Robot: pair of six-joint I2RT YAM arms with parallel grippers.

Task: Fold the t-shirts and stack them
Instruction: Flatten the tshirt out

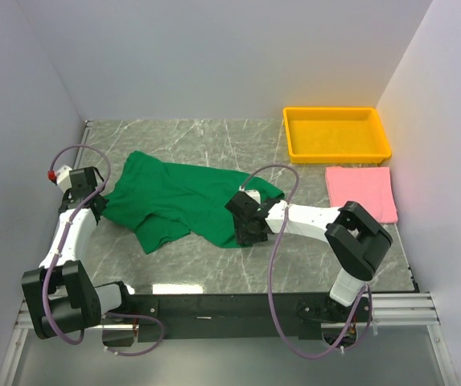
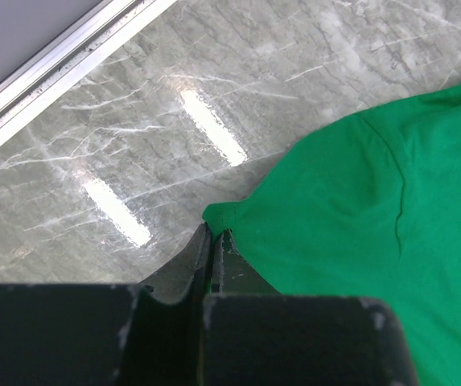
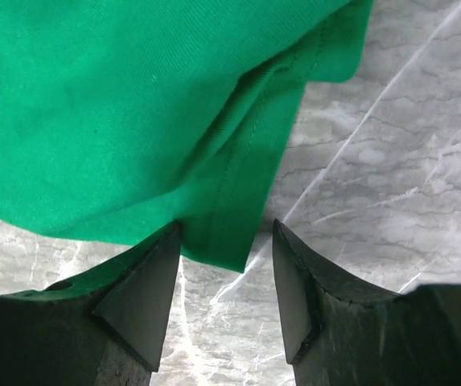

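The green t-shirt (image 1: pixel 178 199) lies crumpled and spread on the marble table. My left gripper (image 1: pixel 95 206) is at its left edge, shut on a tip of green cloth (image 2: pixel 224 213) pinched between the jaws. My right gripper (image 1: pixel 246 233) is at the shirt's lower right edge, open, with a hemmed corner of the green t-shirt (image 3: pixel 238 233) hanging between the jaws without being clamped. The pink t-shirt (image 1: pixel 361 191) lies folded flat at the right, away from both grippers.
A yellow plastic tray (image 1: pixel 336 135) stands at the back right, just behind the pink shirt. White walls close in the left, back and right sides. A metal rail (image 2: pixel 61 56) runs along the table edge near the left gripper.
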